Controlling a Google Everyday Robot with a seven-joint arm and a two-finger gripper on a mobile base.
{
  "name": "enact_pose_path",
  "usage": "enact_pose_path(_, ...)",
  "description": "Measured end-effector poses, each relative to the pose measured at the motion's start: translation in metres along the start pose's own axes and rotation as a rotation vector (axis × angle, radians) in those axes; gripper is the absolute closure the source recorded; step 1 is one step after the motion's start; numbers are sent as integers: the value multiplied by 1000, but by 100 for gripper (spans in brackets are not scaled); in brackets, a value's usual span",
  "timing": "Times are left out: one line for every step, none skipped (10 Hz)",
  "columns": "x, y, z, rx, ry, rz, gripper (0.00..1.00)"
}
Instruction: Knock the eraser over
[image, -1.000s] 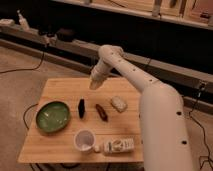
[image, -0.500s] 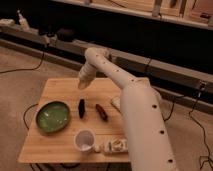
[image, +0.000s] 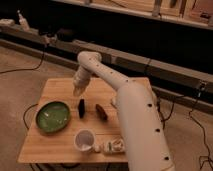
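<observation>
Zero progress: eraser (image: 81, 108) upright, centre frame.
Gripper (image: 77, 91) just above it, upper left; contact unclear, push left.

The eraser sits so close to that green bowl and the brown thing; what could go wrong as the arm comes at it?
The gripper hangs just above and behind the eraser, which stands between the green bowl and the brown object.

1. A push to one side could drive the eraser into the bowl, or bump the brown object.
2. The eraser is thin, so the gripper might slip past it.
3. A long sweep might reach the white cup at the front.
</observation>
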Motion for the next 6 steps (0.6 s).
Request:
enact_pose_path(-43,1,-7,-11,-113,-38,92)
enact_pose_path(-78,10,-22,-41,-188,-49,92)
enact_pose_path(-114,25,-40,-85,-254,-37,92)
enact_pose_path(-148,43,-59,-139,-310,-2,92)
enact_pose_path(-168,49,-63,-169,-354,2,92)
enact_pose_path(-178,49,-58,-182,-385,-8,92)
